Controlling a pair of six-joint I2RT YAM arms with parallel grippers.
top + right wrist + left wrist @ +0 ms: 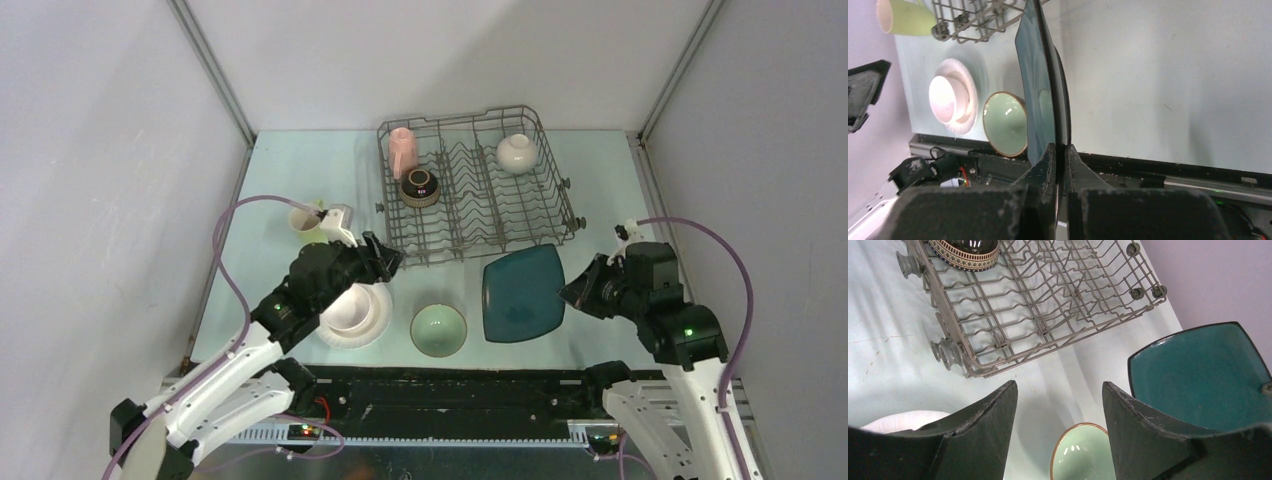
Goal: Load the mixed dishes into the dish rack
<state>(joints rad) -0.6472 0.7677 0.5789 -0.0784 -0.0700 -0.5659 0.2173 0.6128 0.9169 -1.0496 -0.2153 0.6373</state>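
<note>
The dish rack (pixel 470 190) sat at the far middle of the bench (pixel 300 160); inside it the pink mug (pixel 402 150) stood in the far left corner, the brown bowl (pixel 421 186) lay just in front of that mug, and the white bowl (pixel 516 153) rested at the far right. The yellow-green mug (pixel 305 222) stood on the bench left of the rack, outside it; the pale pink bowl (pixel 350 303) sat in the white plate (pixel 372 325) at the near left; the pale green bowl (pixel 438 330) stood just right of that plate, between it and the teal plate (pixel 520 292), which lay in front of the rack's near right corner. The right end effector (pixel 572 292) was clamped narrow on the teal plate's right rim, its fingers (pixel 1045 165) pinching the edge from both faces in the right wrist view; whether the plate was clear of the bench I could not tell. The left end effector (pixel 388 262) hung with its jaws wide and nothing between them, beside the rack's near left corner and above the far edge of the white plate; between its fingers (pixel 983 425) showed bare bench and the rim of the pale green bowl, with the rack's near side beyond.
</note>
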